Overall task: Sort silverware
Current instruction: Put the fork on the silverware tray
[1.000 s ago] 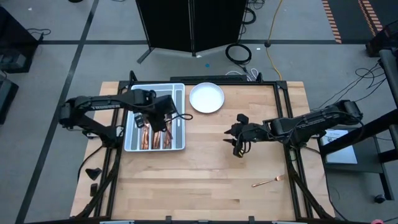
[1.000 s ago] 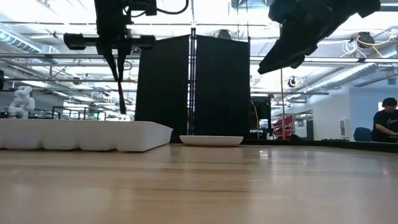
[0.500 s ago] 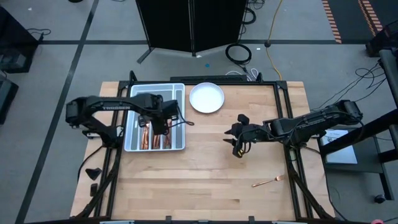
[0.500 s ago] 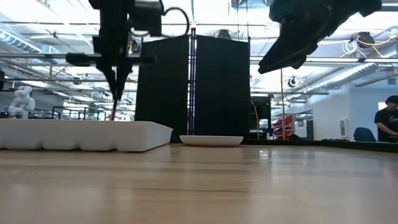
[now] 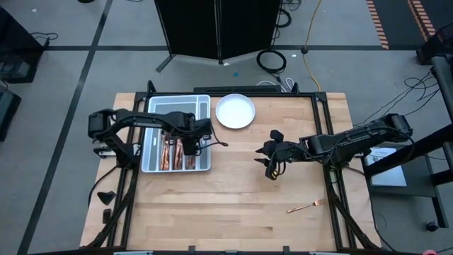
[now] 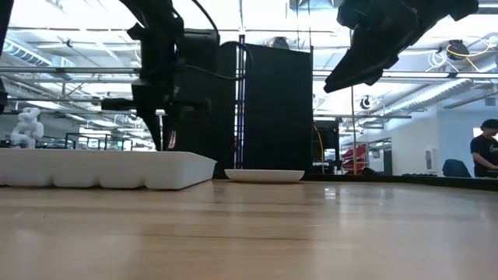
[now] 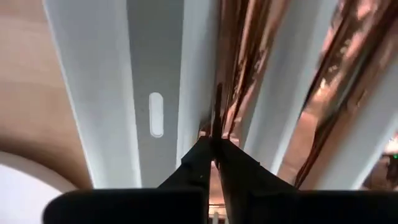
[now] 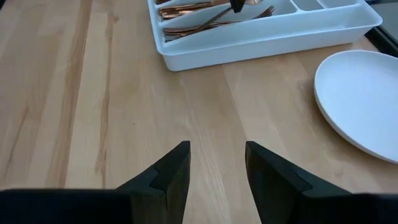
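Observation:
The grey compartment tray (image 5: 150,164) stands at the table's far left with several copper pieces of silverware (image 5: 168,152) lying in its long compartments. My left gripper (image 5: 191,146) is low over the tray's right side, pointing down, shut on one slim copper piece (image 7: 217,102). In the low view it dips behind the tray wall (image 6: 165,140). One copper fork (image 5: 306,207) lies alone on the table at the near right. My right gripper (image 5: 269,167) hangs open above the table's middle, holding nothing. My left gripper pinches a slim copper piece between its two fingertips (image 7: 200,152), coming from above and pointing down. The piece (image 7: 217,124) hangs below the fingers into a tray compartment beside other copper pieces. Which part of the piece the fingers have, I cannot tell.
A white round plate (image 5: 235,111) sits just right of the tray at the far edge. In the right wrist view the tray (image 8: 261,31) and the plate (image 8: 360,99) lie ahead. Bare wood spreads across the table's middle and near side.
My left gripper has sunk from well above the tray down into it, drifting toward the table's right and near edges and rolling about its own axis. The copper piece hanging below it went down with it. My right arm kept still.

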`<state>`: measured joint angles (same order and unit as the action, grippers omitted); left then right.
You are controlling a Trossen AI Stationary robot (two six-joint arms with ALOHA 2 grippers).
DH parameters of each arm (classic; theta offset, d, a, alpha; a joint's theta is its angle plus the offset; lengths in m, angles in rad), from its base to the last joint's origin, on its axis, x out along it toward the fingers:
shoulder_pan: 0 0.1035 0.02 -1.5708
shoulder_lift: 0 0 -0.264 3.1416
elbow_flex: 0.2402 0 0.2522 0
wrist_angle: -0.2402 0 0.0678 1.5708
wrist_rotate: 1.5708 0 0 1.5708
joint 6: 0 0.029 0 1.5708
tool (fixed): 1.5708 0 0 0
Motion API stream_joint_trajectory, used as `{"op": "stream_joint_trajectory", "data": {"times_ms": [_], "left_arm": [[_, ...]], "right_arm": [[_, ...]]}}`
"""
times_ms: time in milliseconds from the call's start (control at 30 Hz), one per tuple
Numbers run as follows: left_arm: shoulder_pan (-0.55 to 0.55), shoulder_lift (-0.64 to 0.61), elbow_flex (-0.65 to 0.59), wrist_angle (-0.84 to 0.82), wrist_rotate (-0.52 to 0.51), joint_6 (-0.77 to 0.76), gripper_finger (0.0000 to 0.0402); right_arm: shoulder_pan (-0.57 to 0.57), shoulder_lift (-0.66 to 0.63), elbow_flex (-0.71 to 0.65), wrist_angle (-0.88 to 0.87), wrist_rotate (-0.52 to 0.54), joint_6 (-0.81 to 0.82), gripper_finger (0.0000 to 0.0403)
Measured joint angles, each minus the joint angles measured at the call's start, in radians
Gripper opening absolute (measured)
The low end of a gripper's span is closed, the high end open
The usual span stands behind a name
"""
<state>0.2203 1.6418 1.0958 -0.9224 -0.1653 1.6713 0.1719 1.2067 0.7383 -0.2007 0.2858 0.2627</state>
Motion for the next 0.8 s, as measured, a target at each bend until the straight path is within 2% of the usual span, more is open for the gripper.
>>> {"op": "stream_joint_trajectory", "data": {"times_ms": [200, 467, 567, 800], "left_arm": [[0.0, 0.028, 0.0, 0.027, 0.001, -0.116, 0.0043], [0.0, 0.034, 0.0, 0.027, -0.004, -0.128, 0.0096], [0.0, 0.034, 0.0, 0.026, -0.041, -0.185, 0.0113], [-0.021, -0.012, 0.0, 0.022, -0.046, -0.354, 0.0123]], "right_arm": [[0.0, 0.0, 0.0, -0.004, -0.004, -0.005, 0.0144], [0.0, 0.0, 0.0, -0.009, -0.004, -0.006, 0.0144], [0.0, 0.0, 0.0, -0.009, -0.004, -0.006, 0.0144], [0.0, 0.0, 0.0, -0.01, -0.023, -0.006, 0.0144]]}}
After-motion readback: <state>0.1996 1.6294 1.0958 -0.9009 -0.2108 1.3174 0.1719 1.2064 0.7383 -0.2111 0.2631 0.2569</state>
